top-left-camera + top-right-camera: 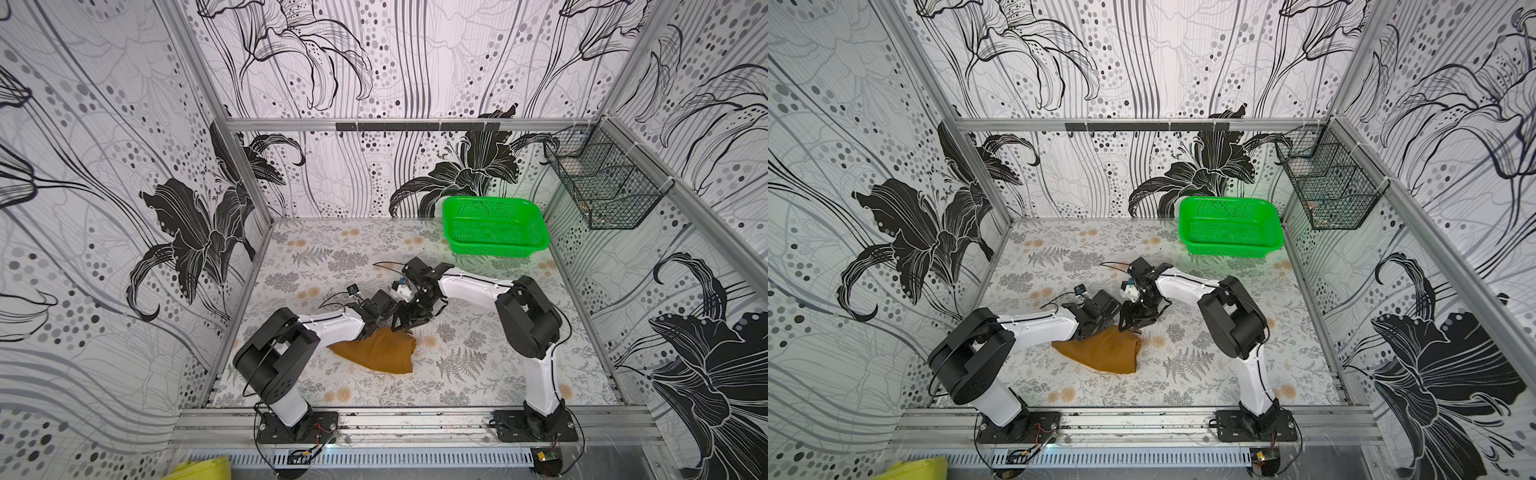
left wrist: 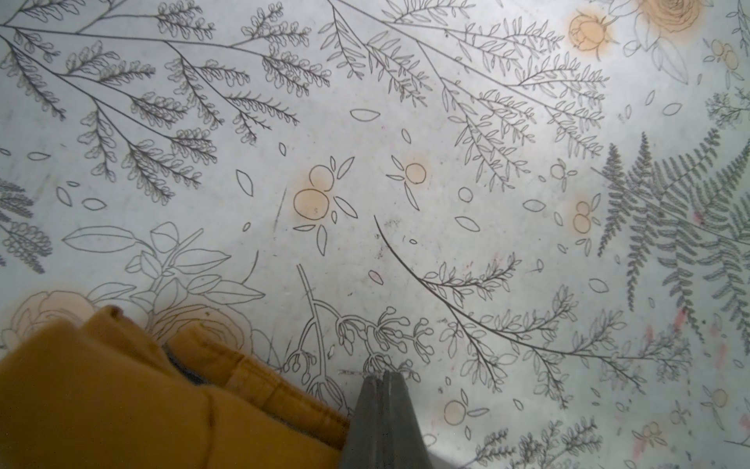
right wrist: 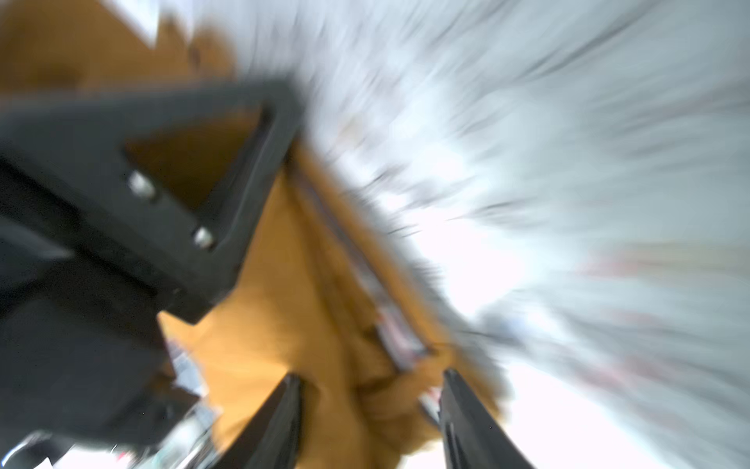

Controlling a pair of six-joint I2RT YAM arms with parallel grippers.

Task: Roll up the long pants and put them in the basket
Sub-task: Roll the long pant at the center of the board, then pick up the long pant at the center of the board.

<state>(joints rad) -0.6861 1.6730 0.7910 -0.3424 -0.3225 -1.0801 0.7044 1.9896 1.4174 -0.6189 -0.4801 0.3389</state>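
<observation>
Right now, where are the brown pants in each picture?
Top view: pants low in the middle of the picture, on the table.
Top view: pants again low in the picture, just left of the middle.
Left wrist view: pants beside the shut left gripper.
Right wrist view: blurry; pants behind the open right gripper.
Shared landmark: the flowery table under the pants.
</observation>
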